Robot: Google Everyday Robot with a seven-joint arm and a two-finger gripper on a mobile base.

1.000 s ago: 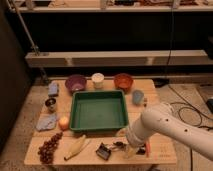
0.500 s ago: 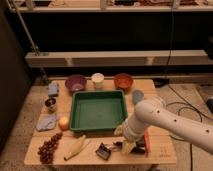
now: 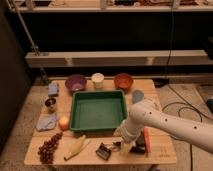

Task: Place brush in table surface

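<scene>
**One brush (image 3: 104, 150) flat on the table (image 3: 160, 152), gripper (image 3: 127, 148) open beside it**

Near the front edge, outside the green tray (image 3: 97, 111), the brush rests on bare wood, so it likely counts as placed. Just right of it, the gripper hangs low with fingers spread, grasping nothing.

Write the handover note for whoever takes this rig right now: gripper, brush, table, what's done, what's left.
Gripper: open, holding nothing, low over the table surface near its front edge, just right of the brush.
Brush: lying on the table surface, in front of the green tray and outside it.
Done: the brush appears to rest on the wood already.
Left: likely to lower the open gripper further and close it on an object.
</scene>
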